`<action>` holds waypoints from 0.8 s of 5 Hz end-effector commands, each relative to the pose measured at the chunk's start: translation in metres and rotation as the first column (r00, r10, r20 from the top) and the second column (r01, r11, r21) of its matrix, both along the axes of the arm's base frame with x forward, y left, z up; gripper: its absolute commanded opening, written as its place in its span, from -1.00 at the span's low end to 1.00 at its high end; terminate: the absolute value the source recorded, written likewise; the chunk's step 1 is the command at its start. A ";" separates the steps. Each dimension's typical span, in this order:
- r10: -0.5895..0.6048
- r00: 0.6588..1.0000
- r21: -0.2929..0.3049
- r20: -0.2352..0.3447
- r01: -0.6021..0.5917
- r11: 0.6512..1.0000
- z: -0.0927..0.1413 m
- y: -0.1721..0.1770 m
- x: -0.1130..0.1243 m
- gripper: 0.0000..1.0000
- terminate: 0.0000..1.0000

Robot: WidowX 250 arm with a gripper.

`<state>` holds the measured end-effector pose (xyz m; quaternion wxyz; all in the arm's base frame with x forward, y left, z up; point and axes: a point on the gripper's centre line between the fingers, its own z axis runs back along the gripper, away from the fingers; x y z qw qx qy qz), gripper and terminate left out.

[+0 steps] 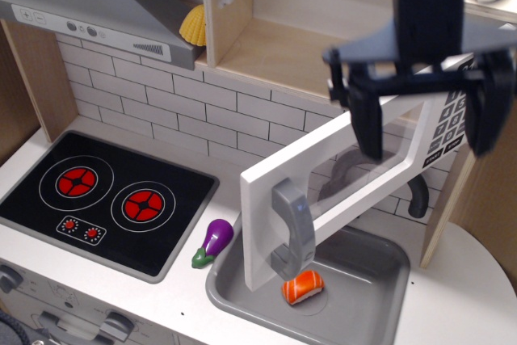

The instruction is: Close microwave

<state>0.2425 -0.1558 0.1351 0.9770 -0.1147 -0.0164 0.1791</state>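
The microwave (266, 34) is a wooden box set high in the toy kitchen, and its white door (323, 179) stands swung wide open toward me. The door has a clear window, a grey vertical handle (292, 232) at its free edge, and a black keypad panel (449, 123) near the hinge, partly hidden by the arm. My black gripper (426, 127) hangs open and empty in front of the door's hinge side, one finger (365, 123) over the window, the other right of the keypad.
A grey range hood (97, 14) with a yellow shell (192, 24) is at the upper left. A black cooktop (105, 199) lies at the left. A purple eggplant (214, 241) lies beside the grey sink (380, 296), which holds a salmon sushi piece (302, 287) and faucet (417, 195).
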 end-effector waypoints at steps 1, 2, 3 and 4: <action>0.063 0.998 -0.016 0.028 -0.063 0.998 -0.043 -0.009 -0.004 1.00 -1.00; 0.064 0.998 0.014 0.021 -0.065 0.998 -0.067 -0.003 -0.005 1.00 -1.00; 0.075 0.997 0.062 0.023 -0.077 0.995 -0.092 0.014 -0.004 1.00 -1.00; 0.103 0.994 0.104 0.040 -0.107 0.989 -0.111 0.036 0.006 1.00 -1.00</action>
